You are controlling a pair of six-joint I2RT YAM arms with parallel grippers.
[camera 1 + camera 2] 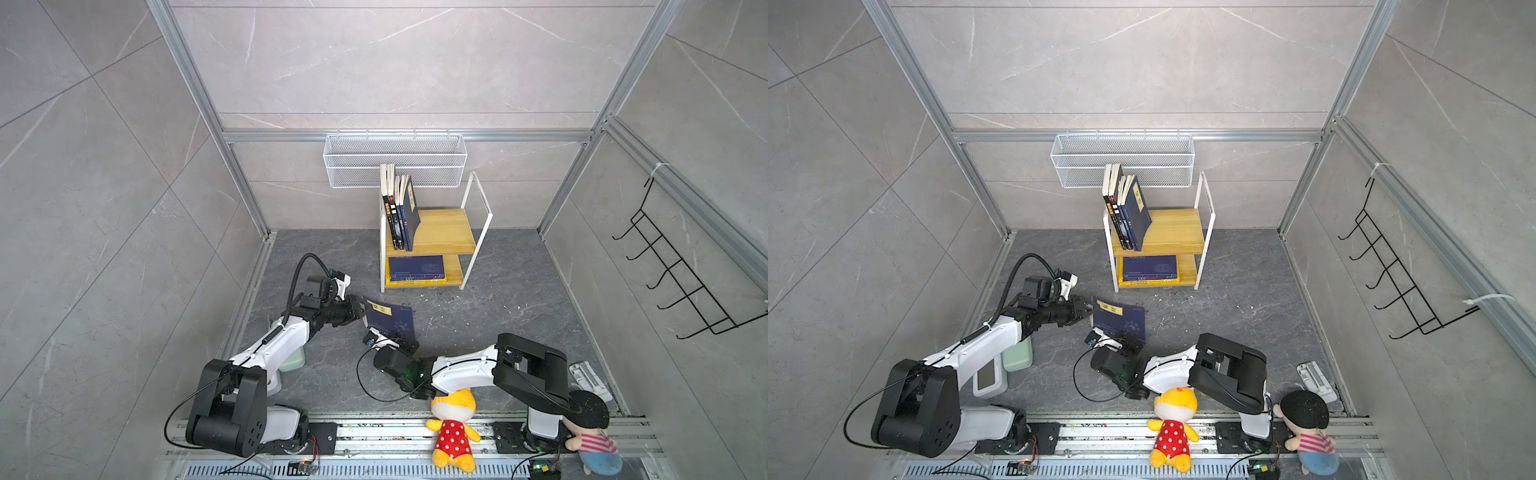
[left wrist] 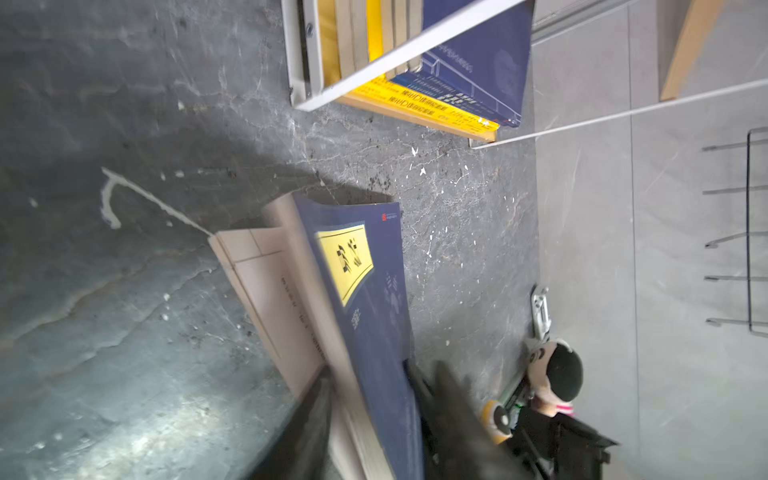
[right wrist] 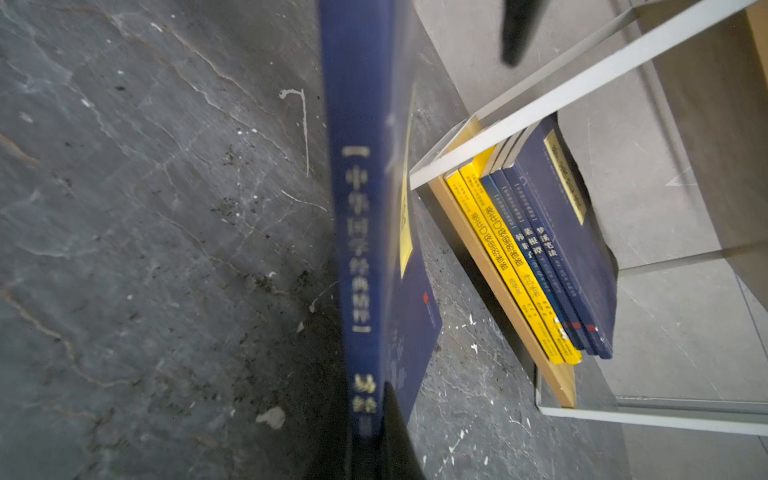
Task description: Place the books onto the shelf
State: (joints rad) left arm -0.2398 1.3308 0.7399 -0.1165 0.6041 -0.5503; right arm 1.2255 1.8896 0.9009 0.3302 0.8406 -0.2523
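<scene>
Navy book (image 1: 390,320): centre frame, unshelved; last one, prob.
Shelf (image 1: 446,232): upright row (image 1: 398,216) top, flat stack (image 1: 415,271) below.
L gripper (image 1: 362,309): jaws parted by book.
R gripper (image 1: 399,338): clamped on book.

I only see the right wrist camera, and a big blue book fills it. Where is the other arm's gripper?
Observer: The left gripper is at the navy book's far left corner, fingers either side of it.
Operator: Are books on the shelf's top board too?
Observer: Yes, standing books lean at the left end of the shelf's top board.
Operator: Any toys around?
Observer: An orange plush toy and a black-haired plush toy sit at the near edge of the scene.
</scene>
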